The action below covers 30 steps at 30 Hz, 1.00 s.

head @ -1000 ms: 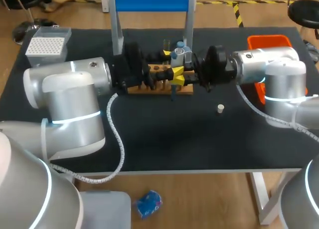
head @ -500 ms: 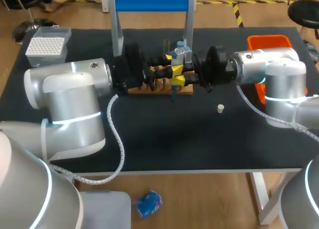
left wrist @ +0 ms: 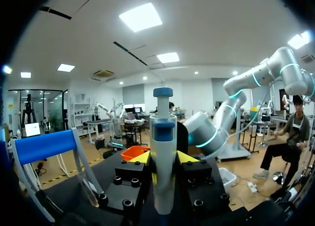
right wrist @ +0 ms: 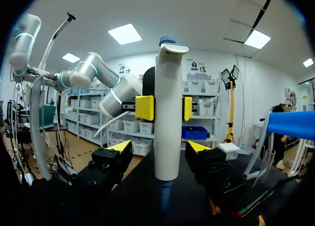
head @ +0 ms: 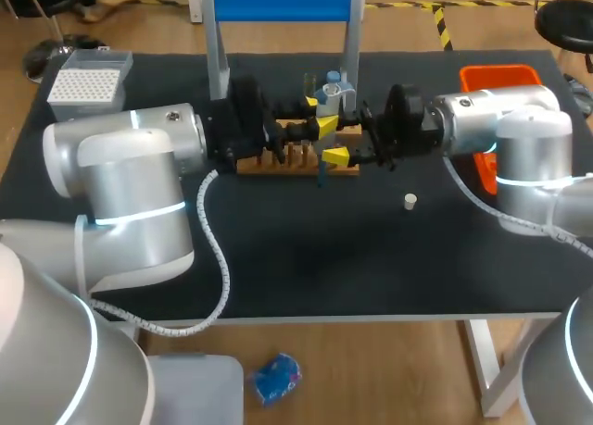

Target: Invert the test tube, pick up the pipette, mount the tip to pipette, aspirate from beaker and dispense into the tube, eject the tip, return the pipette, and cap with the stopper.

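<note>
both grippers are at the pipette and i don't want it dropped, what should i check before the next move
1. Left gripper shut on the pipette: ok, its fingers meet it from both sides.
2. Right gripper free of the pipette: ok, open, with a gap at each finger.
3. Pipette upright: ok in both wrist views.
4. Tip mounted: cannot tell, though a thin bluish piece shows at the lower end.
5. Stopper out of the way: ok, on the table apart from the rack.
</note>
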Motion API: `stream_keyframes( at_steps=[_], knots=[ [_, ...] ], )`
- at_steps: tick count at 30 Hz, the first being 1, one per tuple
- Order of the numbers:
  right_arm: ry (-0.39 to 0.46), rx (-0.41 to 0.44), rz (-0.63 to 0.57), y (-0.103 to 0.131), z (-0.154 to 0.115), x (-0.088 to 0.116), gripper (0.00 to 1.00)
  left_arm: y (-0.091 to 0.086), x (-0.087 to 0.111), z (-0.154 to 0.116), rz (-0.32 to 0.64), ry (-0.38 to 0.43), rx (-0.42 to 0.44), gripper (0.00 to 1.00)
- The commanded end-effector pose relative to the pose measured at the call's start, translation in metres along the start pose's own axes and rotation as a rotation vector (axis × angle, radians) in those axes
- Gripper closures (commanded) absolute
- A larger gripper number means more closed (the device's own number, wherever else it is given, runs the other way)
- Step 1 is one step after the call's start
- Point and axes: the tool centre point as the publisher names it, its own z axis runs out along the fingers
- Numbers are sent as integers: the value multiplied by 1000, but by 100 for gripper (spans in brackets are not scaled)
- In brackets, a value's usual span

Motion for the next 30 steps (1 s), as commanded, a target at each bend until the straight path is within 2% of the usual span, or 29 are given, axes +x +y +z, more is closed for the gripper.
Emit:
stream_keyframes(
  at_steps=[1, 8, 14, 18, 27, 30],
  knots=[
    [-25, 41, 16, 11, -14, 8, 0, -8, -6, -6, 6, -47, 7, 100],
    [-72, 109, 50, 24, -43, 15, 0, -24, -34, -20, -43, -150, -71, 100],
    [-155, 146, 68, 39, -73, 11, 0, -37, -64, -28, -97, -286, -96, 100],
    [-227, 161, 94, 46, -94, 1, 0, -39, -87, -33, -117, -393, -137, 100],
    [-338, 227, 173, 57, -116, -36, 0, -44, -137, -43, -118, -606, -189, 100],
    [-346, 229, 177, 60, -118, -46, 0, -45, -144, -42, -125, -615, -187, 100]
  ],
)
